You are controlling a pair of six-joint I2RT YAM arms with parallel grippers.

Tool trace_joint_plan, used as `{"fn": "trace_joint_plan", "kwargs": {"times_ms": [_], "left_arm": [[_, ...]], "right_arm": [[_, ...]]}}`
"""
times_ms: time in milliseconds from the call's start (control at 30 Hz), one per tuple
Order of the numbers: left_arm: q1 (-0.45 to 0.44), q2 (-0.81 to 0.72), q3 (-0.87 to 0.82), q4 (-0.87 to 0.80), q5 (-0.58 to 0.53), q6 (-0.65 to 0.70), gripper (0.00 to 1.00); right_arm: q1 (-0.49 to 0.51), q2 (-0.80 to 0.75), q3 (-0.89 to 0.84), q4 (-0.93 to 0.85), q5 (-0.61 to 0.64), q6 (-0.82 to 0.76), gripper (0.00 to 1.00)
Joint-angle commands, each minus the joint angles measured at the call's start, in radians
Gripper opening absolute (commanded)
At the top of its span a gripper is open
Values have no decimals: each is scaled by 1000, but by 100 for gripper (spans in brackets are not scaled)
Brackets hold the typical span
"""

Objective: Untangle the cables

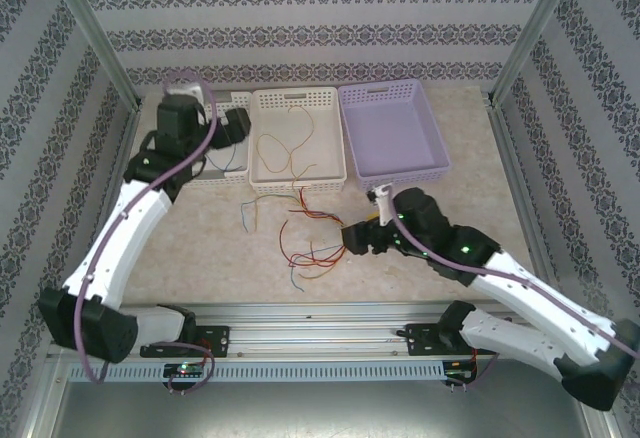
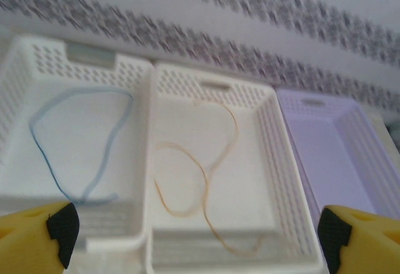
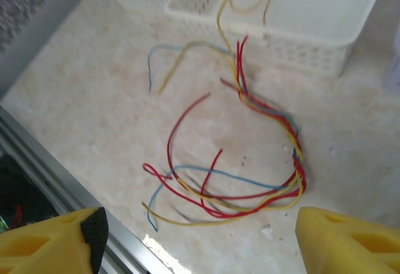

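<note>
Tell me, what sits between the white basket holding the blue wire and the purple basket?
Another white basket, with a yellow-orange wire lying in it. The left wrist view shows all three side by side.

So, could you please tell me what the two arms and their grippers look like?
The left arm and right arm have white shells with black joints, and a lilac cable runs along each. The right arm carries small green lights. The left gripper and right gripper have blocky yellow fingers with black pads.
</note>
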Motion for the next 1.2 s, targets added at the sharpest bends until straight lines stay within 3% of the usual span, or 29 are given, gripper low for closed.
{"fn": "trace_joint_plan", "kwargs": {"times_ms": [0,167,333,600,733,867,933,1100,1167], "left_arm": [[-60,-55,-123,-103,22,-60,99],[-85,-198,-298,-107,32,-119,99],[-85,-291,-365,-146,37,-136,99],[-85,-362,-433,-171,66,-151,100],[-85,-392,-467,-173,76,-154,100],[-84,-401,-493,-169,90,-164,99],[-85,-407,-511,-155,113,-178,99],[-87,-426,-551,-128,144,-202,98],[-91,-428,-567,-108,167,-215,98]], "right_arm": [[48,58,-31,113,46,14,80],[163,217,-48,203,116,-14,80],[246,387,-45,303,183,-67,80],[301,631,32,349,224,-106,72],[298,676,42,365,236,-103,59],[287,693,61,353,218,-106,25],[287,683,73,339,212,-113,15],[277,591,106,289,208,-148,0],[253,526,122,273,177,-154,0]]}}
